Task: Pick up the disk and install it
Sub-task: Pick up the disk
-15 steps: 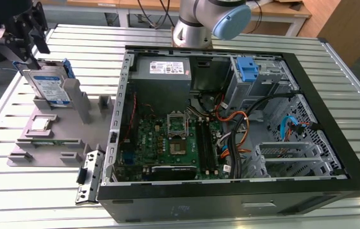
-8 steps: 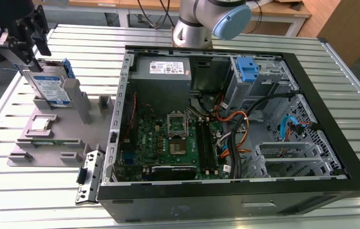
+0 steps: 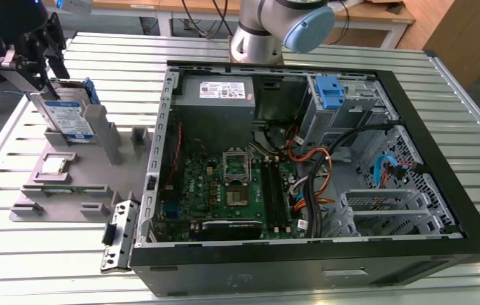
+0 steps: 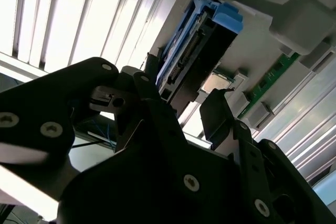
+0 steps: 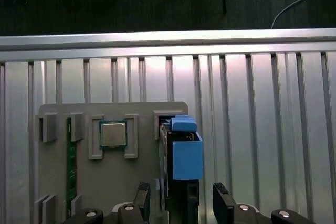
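Two dark fingers (image 5: pixel 142 199) of the end effector (image 5: pixel 181 190) stand apart, one on each side of the disk (image 5: pixel 186 153). In the first wrist view a gap shows between each finger and the drive, so nothing is clamped. The disk stands upright on edge in a slot of the grey holder plate (image 5: pixel 105 182), its blue carrier frame uppermost.

In the exterior view the disk (image 3: pixel 68 113) is at about ten o'clock of the scene, with the end effector (image 3: pixel 43 79) just above it at eleven o'clock from it. The holder plate (image 3: pixel 79 190) lies flat on the slatted bench (image 3: pixel 36 260) and also carries a square processor chip (image 3: pixel 54 165) and a green memory stick (image 3: pixel 61 189), both at six o'clock from the disk.

At three o'clock from the plate, just beside it, the open computer case (image 3: pixel 308 264) lies on its side — motherboard exposed, a narrow blue latch (image 3: pixel 331 94) upright near one o'clock, a grey box with a white sticker (image 3: pixel 214 95) near ten.
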Controlling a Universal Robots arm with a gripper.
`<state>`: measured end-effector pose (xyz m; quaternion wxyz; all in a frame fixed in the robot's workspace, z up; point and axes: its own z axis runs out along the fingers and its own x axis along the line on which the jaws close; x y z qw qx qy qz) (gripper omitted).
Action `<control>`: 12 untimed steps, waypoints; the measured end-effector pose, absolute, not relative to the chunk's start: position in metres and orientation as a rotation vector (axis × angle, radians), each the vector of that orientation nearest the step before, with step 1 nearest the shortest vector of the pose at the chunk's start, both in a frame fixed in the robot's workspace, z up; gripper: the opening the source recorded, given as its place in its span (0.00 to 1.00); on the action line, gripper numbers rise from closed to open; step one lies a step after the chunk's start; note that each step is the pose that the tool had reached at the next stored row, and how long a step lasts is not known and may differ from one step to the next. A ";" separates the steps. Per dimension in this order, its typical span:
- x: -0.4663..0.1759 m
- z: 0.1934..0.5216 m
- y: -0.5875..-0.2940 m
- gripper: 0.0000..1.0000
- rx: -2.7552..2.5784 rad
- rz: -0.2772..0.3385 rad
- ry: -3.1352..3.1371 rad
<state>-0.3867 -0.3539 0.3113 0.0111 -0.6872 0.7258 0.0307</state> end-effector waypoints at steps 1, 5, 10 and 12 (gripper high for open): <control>-0.387 0.310 -0.354 0.59 -2.148 0.095 2.259; -0.388 0.307 -0.354 0.59 -2.172 0.093 2.235; -0.390 0.304 -0.354 0.59 -2.193 0.091 2.214; -0.391 0.303 -0.354 0.59 -2.196 0.091 2.210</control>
